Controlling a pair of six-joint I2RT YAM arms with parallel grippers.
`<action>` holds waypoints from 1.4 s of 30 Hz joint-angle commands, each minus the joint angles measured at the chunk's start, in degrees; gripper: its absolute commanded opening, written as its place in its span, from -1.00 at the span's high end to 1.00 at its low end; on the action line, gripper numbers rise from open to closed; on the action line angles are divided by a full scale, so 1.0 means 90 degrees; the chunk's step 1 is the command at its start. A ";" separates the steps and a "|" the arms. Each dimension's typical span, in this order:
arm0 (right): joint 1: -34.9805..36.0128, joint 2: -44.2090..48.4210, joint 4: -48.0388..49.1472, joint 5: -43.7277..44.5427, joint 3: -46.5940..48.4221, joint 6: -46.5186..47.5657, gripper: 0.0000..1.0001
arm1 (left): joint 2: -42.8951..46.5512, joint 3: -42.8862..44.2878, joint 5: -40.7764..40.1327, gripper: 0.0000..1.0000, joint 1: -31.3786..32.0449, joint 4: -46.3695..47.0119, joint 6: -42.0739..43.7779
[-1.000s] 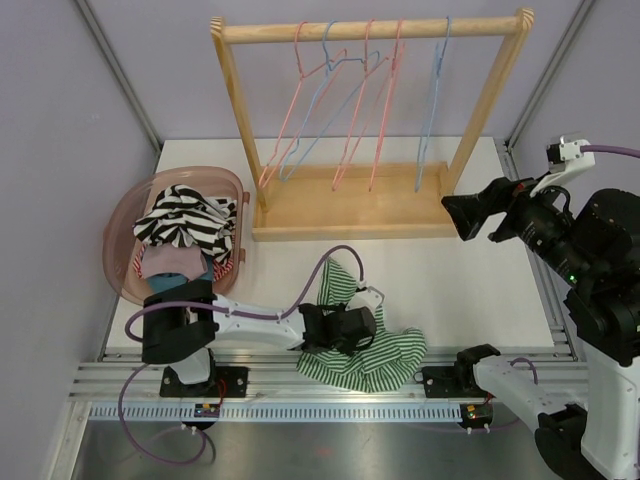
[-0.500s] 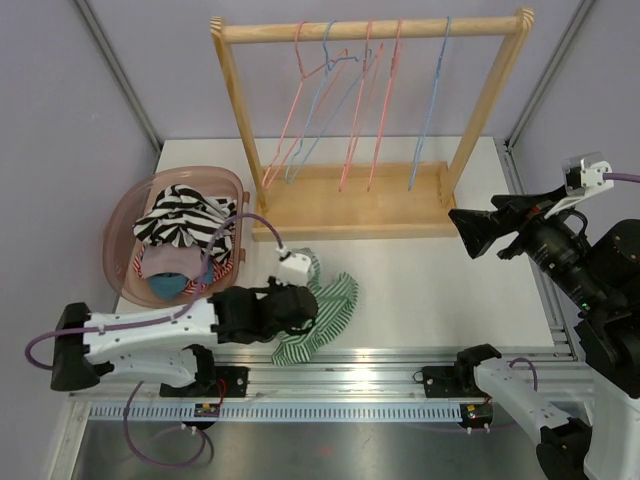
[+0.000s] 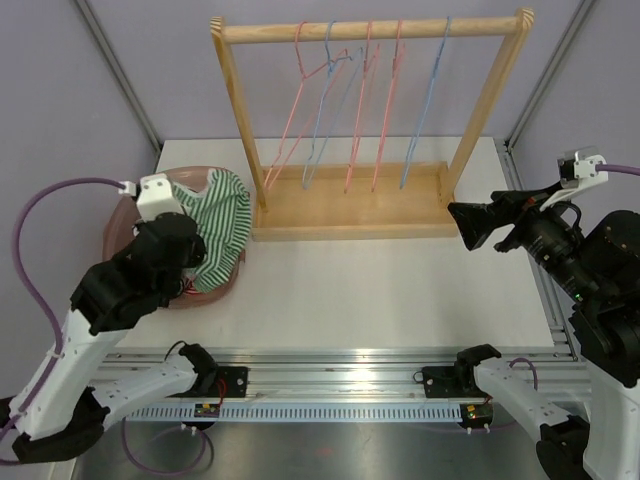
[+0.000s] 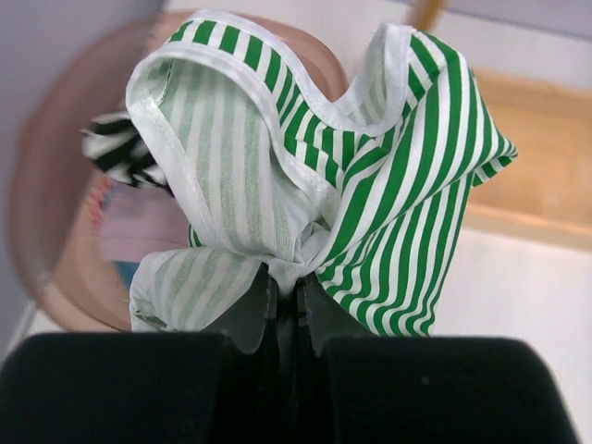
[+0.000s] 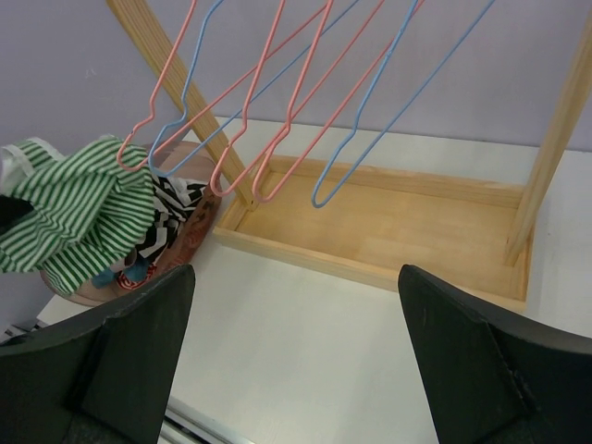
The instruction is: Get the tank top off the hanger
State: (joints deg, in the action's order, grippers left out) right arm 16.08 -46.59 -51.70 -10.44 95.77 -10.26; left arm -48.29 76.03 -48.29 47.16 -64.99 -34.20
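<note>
My left gripper (image 3: pixel 197 262) is shut on the green-and-white striped tank top (image 3: pixel 225 222) and holds it bunched over the pink basket (image 3: pixel 118 215) at the table's left. In the left wrist view the top (image 4: pixel 370 185) hangs from the closed fingertips (image 4: pixel 289 289). The top is off the hangers. Several bare pink and blue wire hangers (image 3: pixel 360 110) swing on the wooden rack (image 3: pixel 370 28). My right gripper (image 3: pixel 470 225) is open and empty, raised at the right near the rack's right post. The top also shows in the right wrist view (image 5: pixel 79 208).
The basket (image 5: pixel 190 236) holds a black-and-white striped garment (image 5: pixel 171 208) and other clothes. The rack's wooden base tray (image 3: pixel 350 205) stands at the back centre of the white table (image 3: pixel 400 290). The hangers (image 5: pixel 277 111) dangle above the tray.
My left arm has lifted the tank top from the table's front and carried it left and back, over the basket. The right gripper stays about where it was. The hangers swing.
</note>
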 commanded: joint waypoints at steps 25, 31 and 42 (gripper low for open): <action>-0.0009 -0.0068 0.1359 -0.1125 -0.0767 -0.0617 -0.99 | -0.5677 0.0899 0.4369 1.00 -0.5962 0.2270 0.1730; -0.0009 0.0069 0.1039 -0.0843 -0.0905 -0.0413 -0.99 | -0.6402 0.0810 0.4527 1.00 -0.5982 0.2221 0.1447; -0.0009 0.0616 0.0540 0.0357 -0.1207 -0.0110 -0.99 | -0.4947 0.1482 0.4457 -0.49 -0.6001 0.1764 0.1348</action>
State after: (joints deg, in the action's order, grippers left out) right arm 16.08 -41.87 -45.84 -12.19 86.08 -12.64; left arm -98.67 85.17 -10.44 -6.59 -46.15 -22.20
